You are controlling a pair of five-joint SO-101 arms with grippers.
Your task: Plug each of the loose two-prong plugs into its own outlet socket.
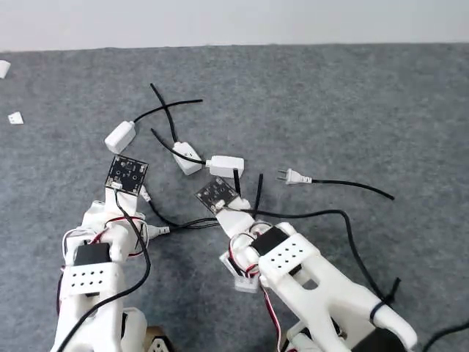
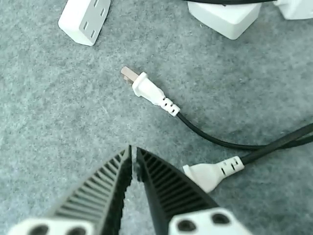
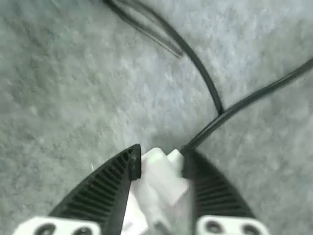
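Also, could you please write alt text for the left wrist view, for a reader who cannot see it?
The left gripper, shut and empty, points at a loose white two-prong plug on the grey carpet. A second white plug lies beside the gripper, and white outlet sockets sit beyond the first plug.

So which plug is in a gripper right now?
The white plug in the right gripper; the two plugs by the left gripper lie loose on the carpet.
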